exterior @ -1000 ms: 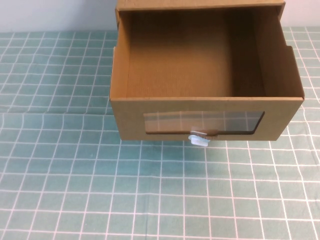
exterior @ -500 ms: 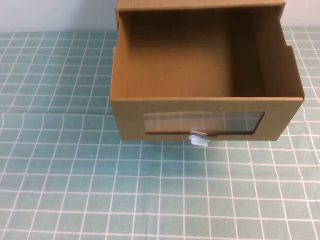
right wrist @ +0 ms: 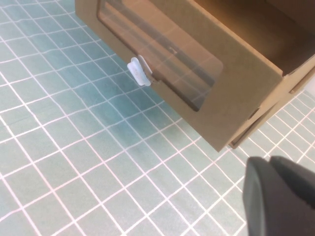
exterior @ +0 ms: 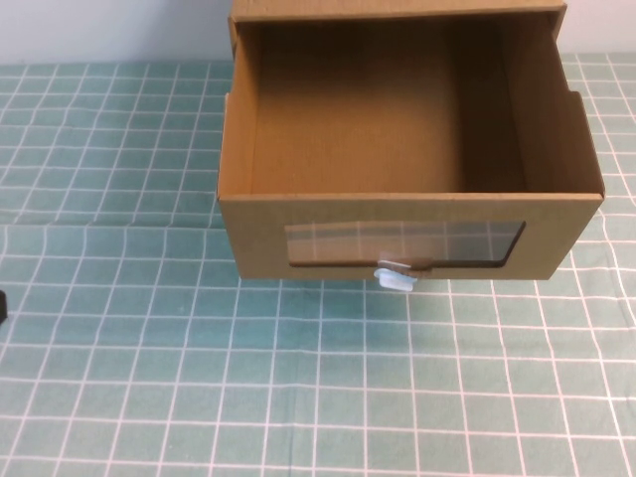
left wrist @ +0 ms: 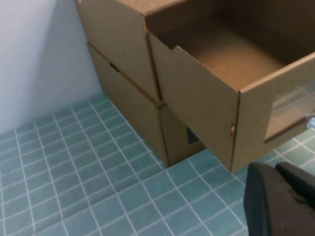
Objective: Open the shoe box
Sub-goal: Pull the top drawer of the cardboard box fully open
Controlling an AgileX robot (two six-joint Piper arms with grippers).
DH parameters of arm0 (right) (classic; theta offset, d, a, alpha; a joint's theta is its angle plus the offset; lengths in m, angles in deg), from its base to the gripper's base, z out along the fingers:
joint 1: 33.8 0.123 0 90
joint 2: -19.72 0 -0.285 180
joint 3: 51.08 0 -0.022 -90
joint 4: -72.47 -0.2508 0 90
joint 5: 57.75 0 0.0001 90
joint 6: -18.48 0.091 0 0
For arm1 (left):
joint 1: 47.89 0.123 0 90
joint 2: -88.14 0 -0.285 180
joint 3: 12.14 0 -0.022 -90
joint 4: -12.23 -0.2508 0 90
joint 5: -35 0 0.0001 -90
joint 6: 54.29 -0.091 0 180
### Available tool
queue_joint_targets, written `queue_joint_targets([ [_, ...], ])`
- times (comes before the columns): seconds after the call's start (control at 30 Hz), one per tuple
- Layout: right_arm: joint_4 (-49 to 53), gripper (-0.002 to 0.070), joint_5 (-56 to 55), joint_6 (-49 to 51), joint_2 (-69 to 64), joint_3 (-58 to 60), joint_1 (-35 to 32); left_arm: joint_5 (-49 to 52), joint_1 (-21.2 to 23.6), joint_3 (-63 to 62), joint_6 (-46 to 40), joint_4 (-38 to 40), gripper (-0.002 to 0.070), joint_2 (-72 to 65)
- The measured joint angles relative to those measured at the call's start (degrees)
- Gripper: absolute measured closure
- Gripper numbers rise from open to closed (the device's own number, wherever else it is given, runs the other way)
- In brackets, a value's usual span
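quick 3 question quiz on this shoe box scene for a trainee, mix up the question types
1. True or false: the shoe box has its drawer pulled out, and the drawer is empty.
2. Where is the pale blue pull tab? A: at the lower edge of the drawer's window. B: on the box top. C: on the drawer's side wall.
3. Fill in: the left gripper hangs near the drawer's left front corner. The right gripper, near the right front corner, is ___ and holds nothing.
Key: 1 true; 2 A; 3 shut.
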Motion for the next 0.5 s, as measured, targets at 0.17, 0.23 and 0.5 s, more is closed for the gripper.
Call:
queue_joint_targets([
  [0.17,0.0,0.069,0.0,0.0,0.0,0.0,0.0,-8.04,0.0,5.78,0.0,-0.42,0.068,2.42],
  [0.23,0.0,0.069,0.0,0.0,0.0,0.0,0.0,-13.52,0.0,10.03,0.0,-1.55,0.068,5.06],
  [0.5,-0.09,0.0689,0.0,0.0,0.0,0.0,0.0,-25.62,9.29,30.94,0.0,-6.62,0.068,21.51],
])
